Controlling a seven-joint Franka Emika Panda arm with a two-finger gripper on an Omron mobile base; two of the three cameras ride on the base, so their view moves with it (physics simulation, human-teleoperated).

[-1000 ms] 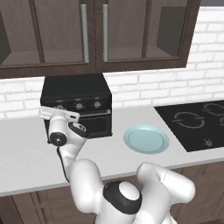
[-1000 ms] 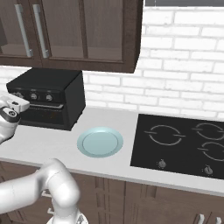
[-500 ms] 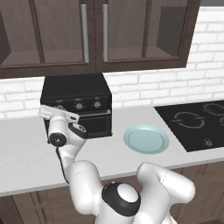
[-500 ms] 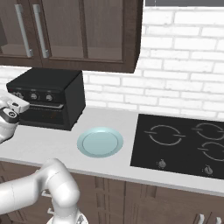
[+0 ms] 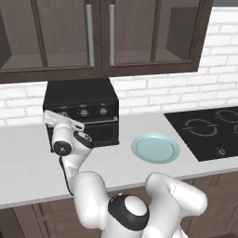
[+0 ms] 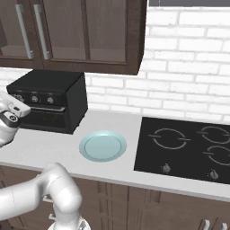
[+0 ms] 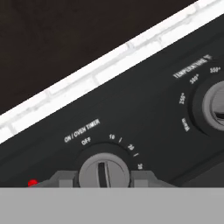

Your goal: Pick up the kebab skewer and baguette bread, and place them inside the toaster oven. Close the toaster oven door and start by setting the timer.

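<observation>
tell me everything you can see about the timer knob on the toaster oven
The timer knob is a round grey dial with a dark slot down its middle, set in the toaster oven's black front panel under the white label ON / OVEN TIMER. OFF, 10, 20 and 30 arc around it. The gripper is shut on it, a finger pressed to each side. A small red light shows at its lower left.

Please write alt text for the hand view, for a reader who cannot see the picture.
Close view of the toaster oven front panel: the gripper is shut on the timer knob, marked ON / OVEN TIMER, with one of the fingers on each side. A temperature knob sits at the right edge, white brick wall behind.
</observation>
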